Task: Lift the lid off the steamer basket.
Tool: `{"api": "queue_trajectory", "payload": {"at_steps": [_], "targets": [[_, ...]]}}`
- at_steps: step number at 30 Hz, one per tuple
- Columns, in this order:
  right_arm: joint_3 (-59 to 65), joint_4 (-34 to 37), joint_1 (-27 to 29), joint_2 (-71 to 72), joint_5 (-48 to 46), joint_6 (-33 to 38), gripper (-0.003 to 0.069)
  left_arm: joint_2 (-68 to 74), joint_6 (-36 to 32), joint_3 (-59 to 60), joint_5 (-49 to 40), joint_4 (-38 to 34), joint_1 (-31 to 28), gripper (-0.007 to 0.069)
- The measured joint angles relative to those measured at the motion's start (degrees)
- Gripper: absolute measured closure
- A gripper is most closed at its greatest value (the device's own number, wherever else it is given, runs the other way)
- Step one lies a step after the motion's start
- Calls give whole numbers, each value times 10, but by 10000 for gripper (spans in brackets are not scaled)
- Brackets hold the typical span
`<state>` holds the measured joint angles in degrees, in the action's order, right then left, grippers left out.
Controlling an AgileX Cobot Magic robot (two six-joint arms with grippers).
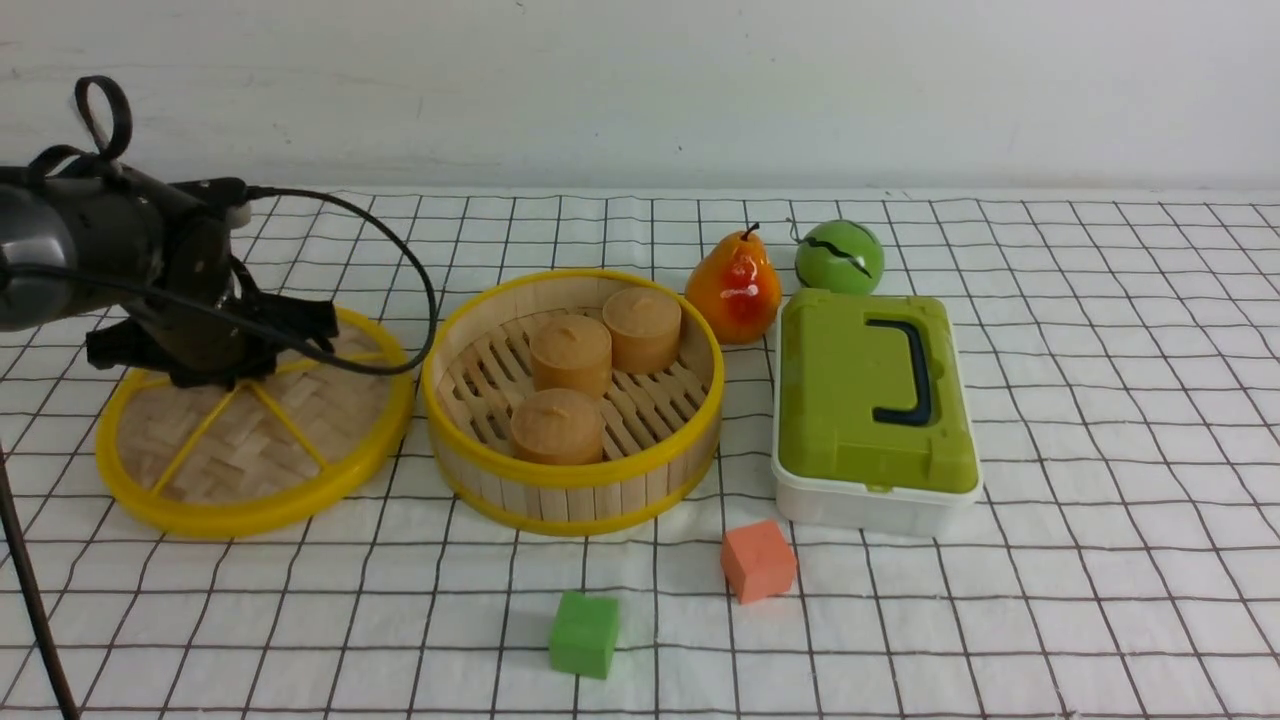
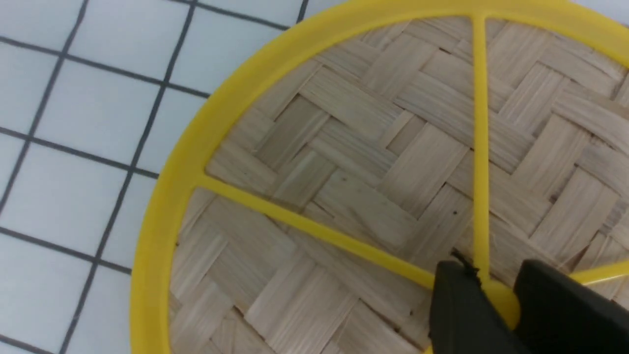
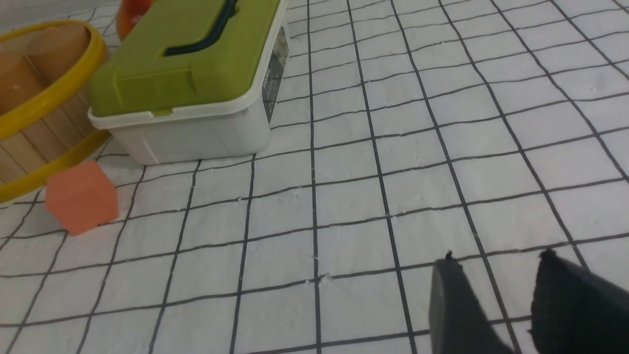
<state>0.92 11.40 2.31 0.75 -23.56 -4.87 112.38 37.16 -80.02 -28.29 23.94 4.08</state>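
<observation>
Front view: the lid (image 1: 255, 440) lies flat on the counter toward its left edge, off the steamer basket (image 1: 572, 400) and just beside it. Whether the rims touch, I cannot tell. The basket sits mid-counter, uncovered, with three tan buns (image 1: 570, 352) inside.

The left gripper (image 1: 215, 350) is low over the lid's middle, and its own body hides the fingertips here.

Left wrist view only: left gripper (image 2: 494, 280) is narrowed, its two dark fingers (image 2: 459, 305) closed against either side of the lid's (image 2: 344, 147) yellow hub. The far rim is cut off.

Right wrist view only: right gripper (image 3: 496, 260) is parted and holds nothing, over bare checked cloth toward the right edge. It is out of the front view. The green-lidded box (image 3: 186, 73) and orange cube (image 3: 81, 196) are near. The basket (image 3: 44, 113) is cropped.
</observation>
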Motion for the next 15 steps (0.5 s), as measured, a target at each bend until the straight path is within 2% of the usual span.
{"api": "queue_trajectory", "payload": {"at_steps": [1,2,6,9,10,12,13,14,15], "targets": [[0,0,0,0,0,0,419,0,0,0,1,0,0,439],[0,0,0,0,0,0,419,-1,2,0,3,1,0,383],[0,0,0,0,0,0,419,-9,8,0,-8,1,0,287],[0,0,0,0,0,0,419,-46,8,1,-48,-4,0,276],[0,0,0,0,0,0,419,-65,8,2,-58,-6,0,288],[0,0,0,0,0,0,419,-133,7,2,-68,-14,0,370],[0,0,0,0,0,0,419,-140,7,2,-68,-14,0,380],[0,0,0,0,0,0,419,-208,-4,2,-68,-27,0,487],[0,0,0,0,0,0,419,-239,-13,6,-65,-34,0,540]]}}
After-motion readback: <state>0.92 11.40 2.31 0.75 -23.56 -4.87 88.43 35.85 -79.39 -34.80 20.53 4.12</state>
